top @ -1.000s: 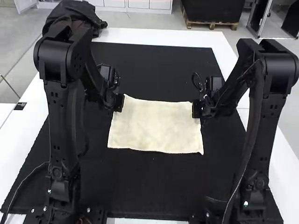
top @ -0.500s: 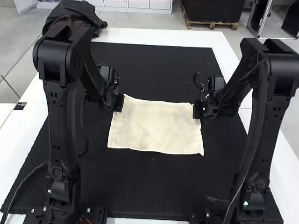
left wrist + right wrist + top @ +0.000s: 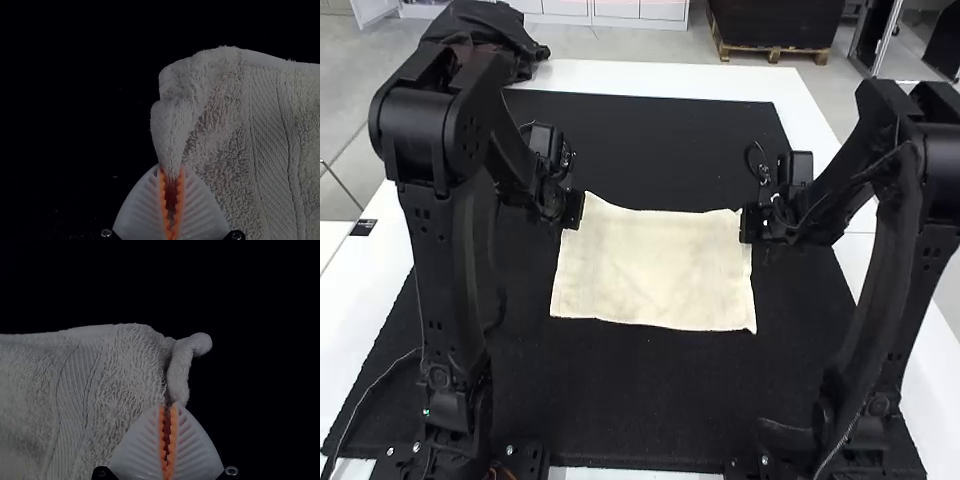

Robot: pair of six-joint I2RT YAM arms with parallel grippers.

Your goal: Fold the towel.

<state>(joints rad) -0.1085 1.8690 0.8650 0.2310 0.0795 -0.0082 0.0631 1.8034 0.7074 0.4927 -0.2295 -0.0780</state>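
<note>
Clearly — left gripper point(image 3: 576, 210), right gripper point(image 3: 748, 223) pinch towel point(image 3: 655, 270) edges.

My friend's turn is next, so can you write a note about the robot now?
Left gripper: shut on the towel near its far left corner.
Right gripper: shut on it near the far right corner.
Towel: spread out on the black mat.
Done: both far corners held.
To do: the fold, probably bringing the far edge over the near one.
</note>
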